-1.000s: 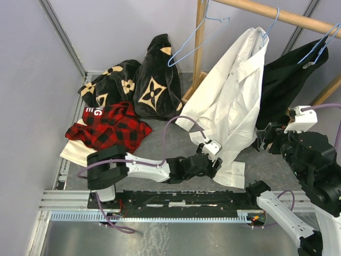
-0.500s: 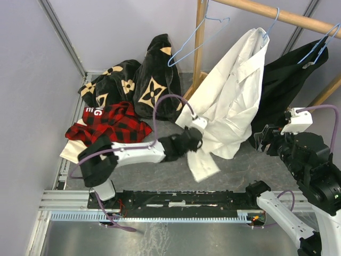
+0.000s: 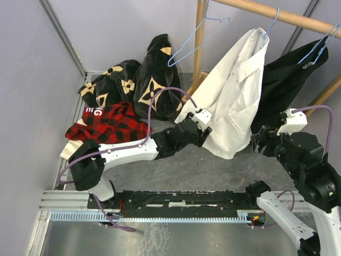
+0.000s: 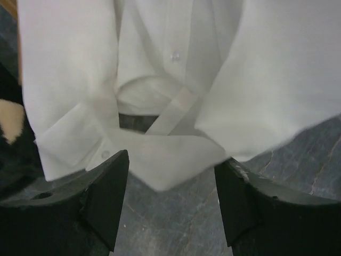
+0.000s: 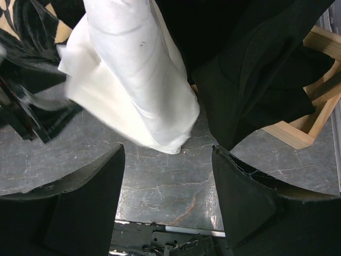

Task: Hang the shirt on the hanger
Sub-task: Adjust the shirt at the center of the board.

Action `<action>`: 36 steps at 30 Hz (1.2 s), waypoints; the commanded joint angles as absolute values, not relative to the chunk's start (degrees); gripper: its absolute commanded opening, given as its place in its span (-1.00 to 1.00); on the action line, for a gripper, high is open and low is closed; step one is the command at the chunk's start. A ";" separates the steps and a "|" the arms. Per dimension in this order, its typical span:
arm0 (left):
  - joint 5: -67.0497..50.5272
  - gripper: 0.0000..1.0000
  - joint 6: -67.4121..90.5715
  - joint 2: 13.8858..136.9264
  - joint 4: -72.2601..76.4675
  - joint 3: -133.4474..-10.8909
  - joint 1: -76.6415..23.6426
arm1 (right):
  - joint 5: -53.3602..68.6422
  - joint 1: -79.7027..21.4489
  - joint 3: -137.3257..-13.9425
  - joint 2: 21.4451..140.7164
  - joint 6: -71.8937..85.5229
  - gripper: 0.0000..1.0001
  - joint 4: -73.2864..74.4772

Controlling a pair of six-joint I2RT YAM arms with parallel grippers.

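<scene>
The white shirt hangs from the light-blue hanger; only the hanger's hook shows, over the wooden rod. The shirt's lower edge dangles just above the grey floor. My left gripper is at the shirt's lower left edge. In the left wrist view the left gripper is open, and a loose corner of the shirt hangs just past the fingertips. My right gripper is low on the shirt's right. In the right wrist view the right gripper is open over bare floor, below a hanging fold of the shirt.
A black garment hangs on a second blue hanger, right of the shirt. An empty blue hanger hangs by the wooden post. Black flower-marked cloth and a red plaid shirt lie at the back left. A wooden rack foot is on the right.
My left gripper shut on the shirt's loose sleeve, carried it up and back off the floor, then opened. The sleeve now hangs free. The right arm barely moved.
</scene>
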State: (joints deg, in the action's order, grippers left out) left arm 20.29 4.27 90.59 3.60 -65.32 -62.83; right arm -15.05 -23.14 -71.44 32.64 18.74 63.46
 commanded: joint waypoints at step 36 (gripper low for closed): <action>18.58 0.54 5.64 114.69 12.66 -64.61 -62.11 | -15.82 -23.02 -68.87 28.47 16.57 0.48 64.21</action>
